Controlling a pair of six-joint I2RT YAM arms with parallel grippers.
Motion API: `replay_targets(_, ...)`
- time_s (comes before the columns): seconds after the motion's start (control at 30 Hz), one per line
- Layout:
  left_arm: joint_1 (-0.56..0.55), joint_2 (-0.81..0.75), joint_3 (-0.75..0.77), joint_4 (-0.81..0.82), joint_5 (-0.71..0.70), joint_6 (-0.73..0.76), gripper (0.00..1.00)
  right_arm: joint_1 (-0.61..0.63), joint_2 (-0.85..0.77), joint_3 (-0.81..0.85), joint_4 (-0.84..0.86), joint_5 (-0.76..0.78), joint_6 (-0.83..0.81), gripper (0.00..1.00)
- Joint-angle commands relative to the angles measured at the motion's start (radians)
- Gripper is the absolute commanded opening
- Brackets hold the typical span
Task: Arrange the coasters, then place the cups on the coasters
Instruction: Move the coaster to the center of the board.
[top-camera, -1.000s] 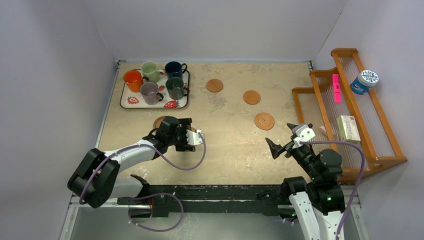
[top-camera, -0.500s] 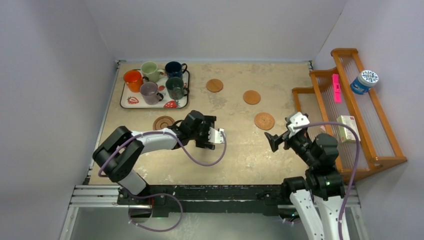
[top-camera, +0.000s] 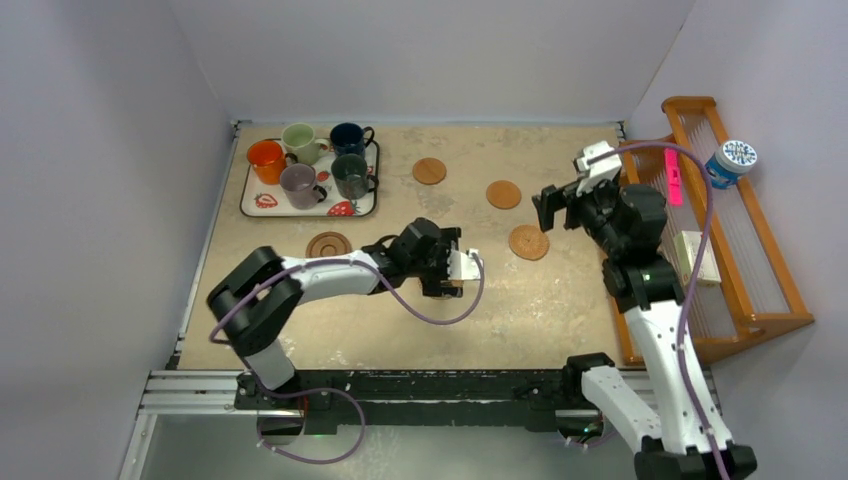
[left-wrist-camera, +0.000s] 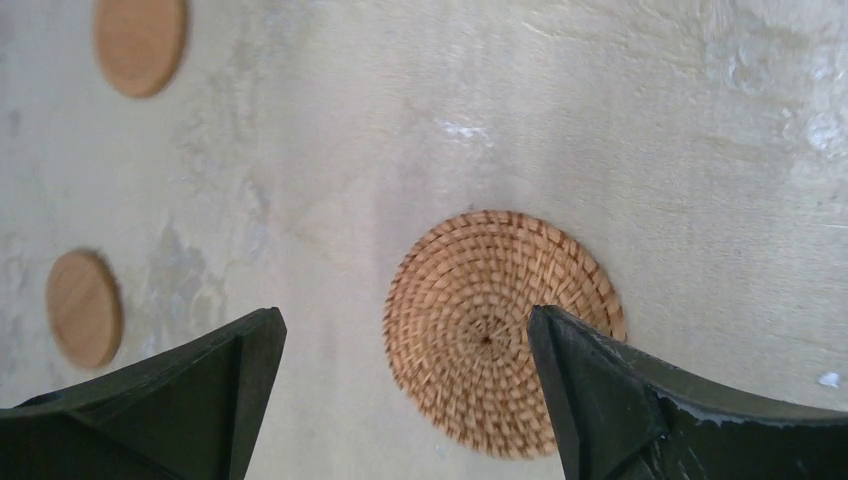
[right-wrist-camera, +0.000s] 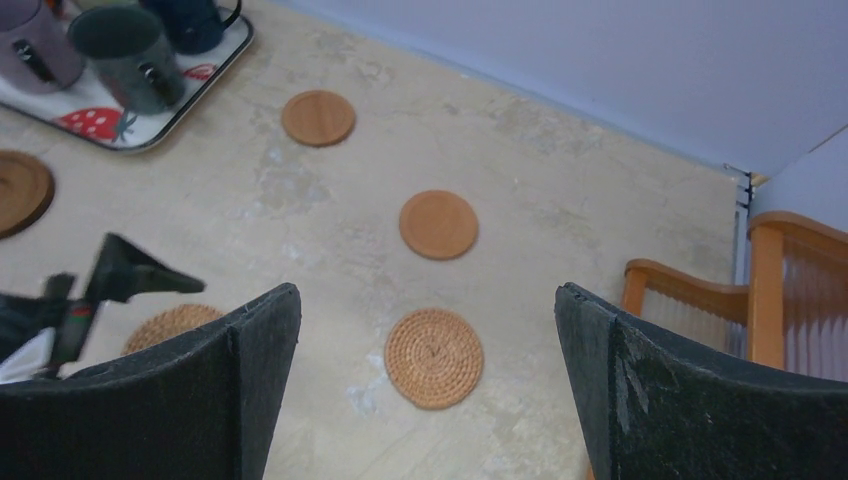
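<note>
Left pincer (top-camera: 455, 272) released, jaws wide, low over a woven coaster (left-wrist-camera: 500, 330) mid-worktop (top-camera: 400, 330) | right pincer (top-camera: 553, 205) released, empty, raised above second woven coaster (top-camera: 528, 242) | two plain coasters (top-camera: 503, 194) lie farther back, apart | ringed coaster (top-camera: 327, 245) just beside tray (top-camera: 310, 214) | five cups (top-camera: 297, 182) stand on tray, far left.

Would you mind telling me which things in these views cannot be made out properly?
- Top view: the left tool covers nearly all of the woven coaster below it; only the wrist views show it.
- Right wrist view: the frame edges cut off the mauve cup, navy cup and dark ringed coaster; the orange cup and pale green cup fall outside.
- Top view: print on the white box is too small to read.
</note>
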Motion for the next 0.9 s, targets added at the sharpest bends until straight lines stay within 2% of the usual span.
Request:
replay_targets(0.0,0.044,-0.226,-0.017,0.039,-0.053,-0.157,1.00,0.004,0.136,0.117,0.160,0.097,0.074,0.99)
replay_targets(0.13,0.191,-0.384,0.006,-0.005,-0.026,-0.256,1.00,0.004,0.331,0.218,0.199,0.098,0.090,0.99)
replay_targets(0.2,0.244,-0.441,-0.001,-0.025,-0.067,-0.261,1.00,0.005,0.429,0.276,0.219,0.100,0.089,0.99)
replay_targets(0.33,0.315,-0.558,-0.098,-0.019,-0.147,-0.220,1.00,0.022,0.660,0.454,0.198,0.128,0.068,0.99)
replay_targets(0.5,0.423,-0.629,-0.214,0.002,-0.179,-0.247,1.00,0.094,0.912,0.648,0.195,0.189,0.002,0.99)
replay_targets(0.7,0.449,-0.656,-0.311,0.047,-0.188,-0.240,1.00,0.169,1.195,0.875,0.151,0.249,-0.010,0.99)
replay_targets(0.87,0.450,-0.636,-0.323,0.062,-0.230,-0.236,1.00,0.213,1.439,1.184,-0.026,0.266,0.012,0.99)
